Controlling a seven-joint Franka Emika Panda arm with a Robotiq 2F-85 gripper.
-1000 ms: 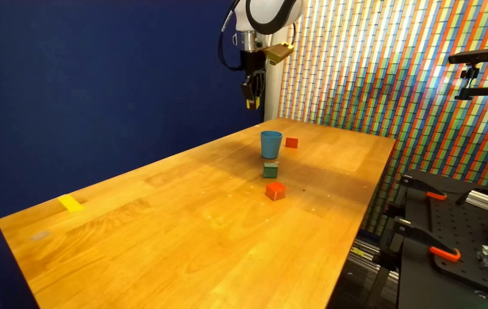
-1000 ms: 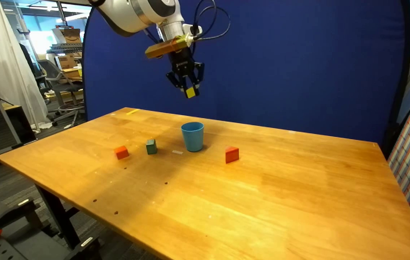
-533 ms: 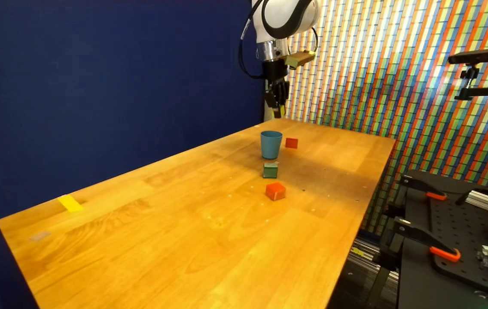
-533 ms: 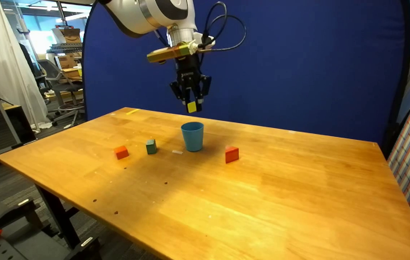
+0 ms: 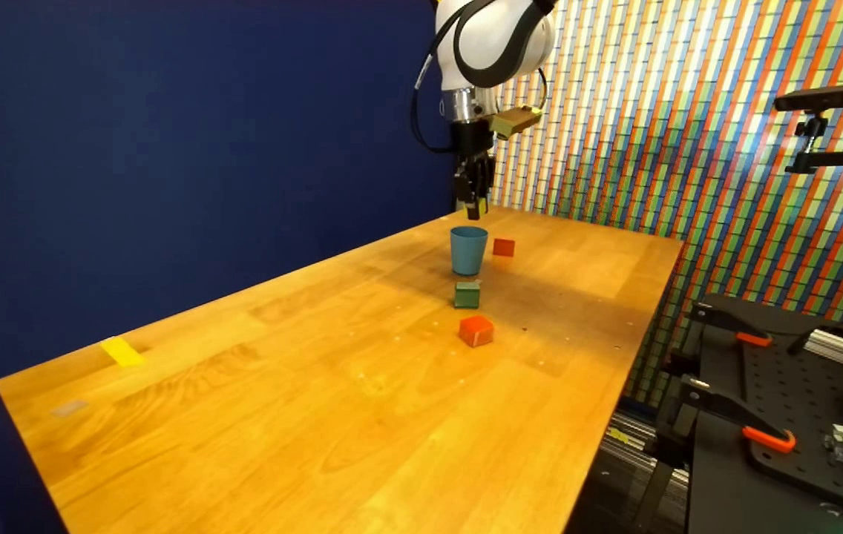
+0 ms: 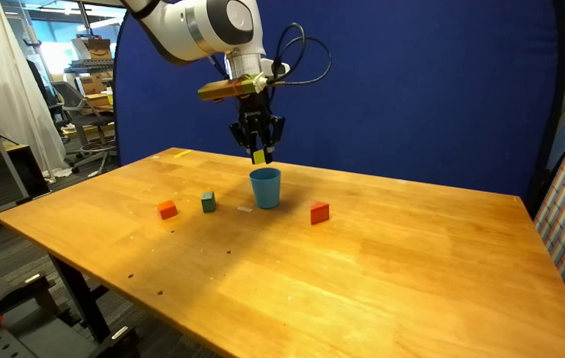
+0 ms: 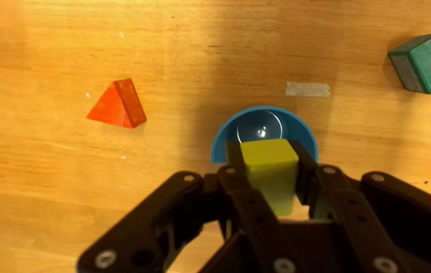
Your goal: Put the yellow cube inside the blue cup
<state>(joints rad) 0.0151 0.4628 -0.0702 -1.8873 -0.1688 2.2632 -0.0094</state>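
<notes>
The yellow cube (image 6: 258, 157) is held between the fingertips of my gripper (image 6: 262, 156), which is shut on it. In the wrist view the cube (image 7: 270, 153) sits between the two dark fingers (image 7: 268, 151). The blue cup (image 6: 266, 189) stands upright on the table, just below the gripper and apart from it. In an exterior view the gripper (image 5: 475, 211) is a little above the cup (image 5: 468, 254), and the cube is mostly hidden by a finger. In the wrist view the cube and fingers cover the near part of the cup (image 7: 303, 133); its visible inside holds nothing.
A green block (image 6: 208, 202) and a red-orange cube (image 6: 167, 210) stand on the table (image 6: 412, 278) to one side of the cup. A red triangular block (image 6: 319, 213) stands on the other side. Yellow tape (image 5: 122, 351) lies near the table's edge.
My gripper, holding the yellow cube, has come over toward the cup and moved down, closer to its rim. The cup and the blocks on the table have not moved.
</notes>
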